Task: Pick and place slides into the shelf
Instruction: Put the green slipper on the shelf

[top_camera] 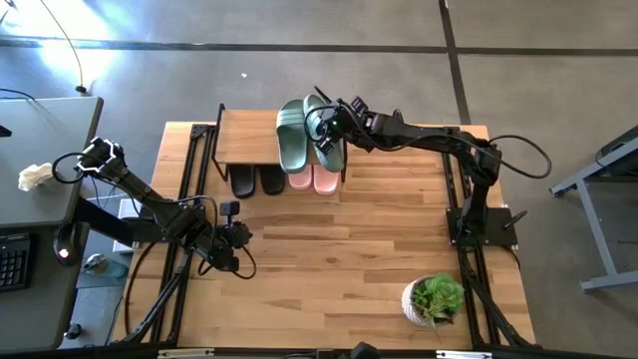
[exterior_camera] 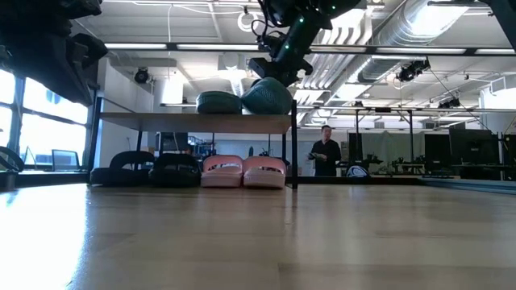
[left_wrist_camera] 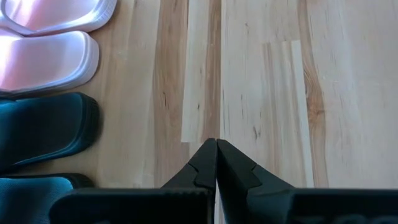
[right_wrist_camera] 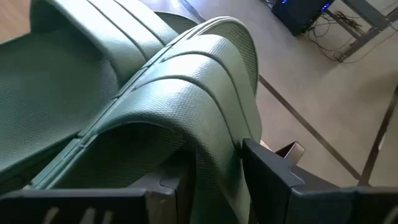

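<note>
Closest to the lens in the right wrist view, we see the ribbed strap of a sage green slide [right_wrist_camera: 186,93] pinched between the right gripper's [right_wrist_camera: 217,180] dark fingers [right_wrist_camera: 273,174]. From above, we find that slide [top_camera: 321,125] at the right end of the shelf [top_camera: 244,140], on its plank top, touching the second green slide [top_camera: 292,135], which lies flat just beside it. The right gripper [top_camera: 334,125] hangs over the shelf's right end, its arm reaching in from the side away from the shelf's left end. Under the shelf top we see the pale pink pair [exterior_camera: 243,171] below the green slides, and the black pair [exterior_camera: 153,170] next to it, nearer the shelf's middle, heels poking out front. Well apart from the shelf, out over the bare tabletop [top_camera: 359,259] in front of it, the left gripper [left_wrist_camera: 216,163] waits with its jaws pressed together, holding nothing. A potted plant [top_camera: 434,299] sits far from the shelf, near the table's front right corner.
</note>
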Available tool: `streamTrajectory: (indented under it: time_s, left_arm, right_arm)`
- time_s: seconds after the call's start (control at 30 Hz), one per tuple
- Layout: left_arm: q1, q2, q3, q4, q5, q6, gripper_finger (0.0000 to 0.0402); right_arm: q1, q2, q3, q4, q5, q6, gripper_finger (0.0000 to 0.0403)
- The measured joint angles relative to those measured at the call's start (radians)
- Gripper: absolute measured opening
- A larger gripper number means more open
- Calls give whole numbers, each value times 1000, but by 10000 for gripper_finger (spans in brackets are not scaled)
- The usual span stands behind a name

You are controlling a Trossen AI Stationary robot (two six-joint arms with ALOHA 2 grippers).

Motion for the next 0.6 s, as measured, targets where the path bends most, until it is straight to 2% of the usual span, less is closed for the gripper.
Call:
streamTrajectory:
  time_s: [0.23, 0.47, 0.6]
  left_arm:
    - [0, 0, 0, 0, 0, 0, 1]
    - [0, 0, 0, 0, 0, 0, 1]
    - [0, 0, 0, -1, 0, 0, 1]
  right_arm:
    - [11, -35, 0, -16, -29, -21, 115]
    - [44, -91, 0, -91, 4, 8, 115]
    - [83, -145, 0, -172, -57, -3, 115]
